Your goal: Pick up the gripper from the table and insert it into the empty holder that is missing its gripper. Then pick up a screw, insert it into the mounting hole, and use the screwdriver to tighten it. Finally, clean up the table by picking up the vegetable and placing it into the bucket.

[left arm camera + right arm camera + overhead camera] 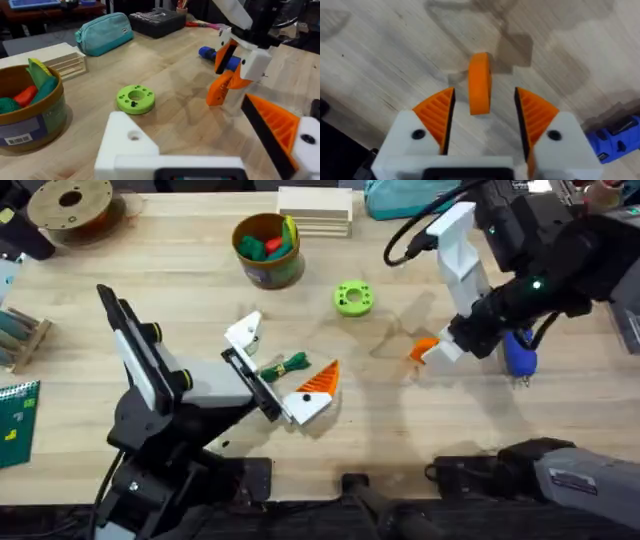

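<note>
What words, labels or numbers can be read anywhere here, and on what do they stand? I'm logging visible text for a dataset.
None can be read.
The bucket carries a white label on its side: too blurred to read.
The green card at the table's left edge shows yellow marks: too small to read.

Right end effector [482, 117] lowered, fingers spread, left end effector [275, 370] low, parted

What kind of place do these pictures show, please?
Probably a robotics lab or workshop bench: a wooden table, a blue screwdriver, a filament spool, and a loose orange gripper part lying between the right gripper's open fingers.
</note>
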You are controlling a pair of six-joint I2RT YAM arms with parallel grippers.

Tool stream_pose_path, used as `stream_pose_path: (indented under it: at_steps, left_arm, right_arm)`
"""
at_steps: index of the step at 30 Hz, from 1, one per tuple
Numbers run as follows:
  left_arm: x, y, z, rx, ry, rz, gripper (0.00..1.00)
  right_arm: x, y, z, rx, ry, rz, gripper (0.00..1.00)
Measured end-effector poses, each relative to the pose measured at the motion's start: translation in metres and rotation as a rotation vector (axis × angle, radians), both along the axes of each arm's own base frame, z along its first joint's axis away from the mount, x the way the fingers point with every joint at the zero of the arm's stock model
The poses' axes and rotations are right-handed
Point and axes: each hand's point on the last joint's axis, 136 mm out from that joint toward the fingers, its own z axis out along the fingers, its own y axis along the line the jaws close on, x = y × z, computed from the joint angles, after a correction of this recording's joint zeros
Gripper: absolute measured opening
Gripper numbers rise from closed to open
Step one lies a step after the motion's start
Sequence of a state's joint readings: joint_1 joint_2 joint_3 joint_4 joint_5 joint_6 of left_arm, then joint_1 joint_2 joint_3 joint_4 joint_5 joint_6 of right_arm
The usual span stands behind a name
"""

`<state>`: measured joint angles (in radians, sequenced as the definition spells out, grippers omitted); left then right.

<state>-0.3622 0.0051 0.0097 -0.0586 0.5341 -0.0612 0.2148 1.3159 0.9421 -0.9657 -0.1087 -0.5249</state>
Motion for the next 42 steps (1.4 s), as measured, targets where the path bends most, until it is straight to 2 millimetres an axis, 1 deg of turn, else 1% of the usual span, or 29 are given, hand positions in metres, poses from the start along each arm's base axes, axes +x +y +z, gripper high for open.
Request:
stream_pose_path:
  at_steps: [5,7,8,9,11,12,13,14,18,20,22,24,26,28,31,32,33,37,38,42]
  left_arm:
    - [0.0,0.0,0.0,0.0,0.0,0.0,0.987]
    - [0.0,0.0,0.0,0.0,0.0,0.0,0.987]
    - [0.0,0.0,0.0,0.0,0.0,0.0,0.987]
    - [0.0,0.0,0.0,0.0,0.0,0.0,0.987]
    - [0.0,0.0,0.0,0.0,0.0,0.0,0.987]
    - [0.0,0.0,0.0,0.0,0.0,0.0,0.987]
    - [0.0,0.0,0.0,0.0,0.0,0.0,0.987]
    - [0.0,0.0,0.0,0.0,0.0,0.0,0.987]
    - [0.0,0.0,0.0,0.0,0.0,0.0,0.987]
    - [0.0,0.0,0.0,0.0,0.0,0.0,0.987]
    - [0.0,0.0,0.0,0.0,0.0,0.0,0.987]
    - [0.0,0.0,0.0,0.0,0.0,0.0,0.987]
    - [0.0,0.0,0.0,0.0,0.0,0.0,0.987]
    - [0.0,0.0,0.0,0.0,0.0,0.0,0.987]
    - [0.0,0.0,0.0,0.0,0.0,0.0,0.987]
    - [0.0,0.0,0.0,0.0,0.0,0.0,0.987]
    - [0.0,0.0,0.0,0.0,0.0,0.0,0.987]
    - [0.0,0.0,0.0,0.0,0.0,0.0,0.987]
    - [0.0,0.0,0.0,0.0,0.0,0.0,0.987]
    - [0.0,0.0,0.0,0.0,0.0,0.0,0.987]
  right_arm:
    - [0.001,0.001,0.0,0.001,-0.004,0.005,0.502]
    - [0.001,0.002,0.0,0.001,-0.004,0.006,0.458]
    - [0.0,0.002,0.0,0.001,-0.004,0.009,0.41]
    - [0.0,0.003,0.0,0.001,-0.005,0.015,0.348]
    - [0.0,0.005,0.0,0.0,-0.006,0.023,0.175]
    - [0.0,0.005,0.0,0.001,-0.006,0.025,0.107]
    - [0.0,0.006,0.001,0.001,-0.009,0.026,0.047]
    - [0.001,0.006,0.001,0.002,-0.011,0.026,0.02]
    - [0.002,0.006,0.002,0.004,-0.017,0.026,0.02]
    - [0.003,0.006,0.007,0.009,-0.038,0.023,0.019]
    - [0.006,0.007,0.017,0.023,-0.088,0.007,0.019]
    - [0.01,0.008,0.032,0.052,-0.158,-0.023,0.019]
    - [0.017,0.012,0.049,0.128,-0.227,-0.062,0.019]
    - [0.032,0.022,0.065,0.257,-0.286,-0.1,0.019]
    - [0.061,0.043,0.087,0.49,-0.337,-0.141,0.018]
    - [0.079,0.067,0.092,0.715,-0.257,-0.17,0.018]
    - [0.083,0.092,0.085,0.897,-0.084,-0.192,0.018]
    - [0.075,0.123,0.073,1.054,0.17,-0.215,0.018]
    - [0.068,0.144,0.069,1.125,0.328,-0.214,0.018]
    - [0.059,0.17,0.072,1.187,0.457,-0.169,0.018]
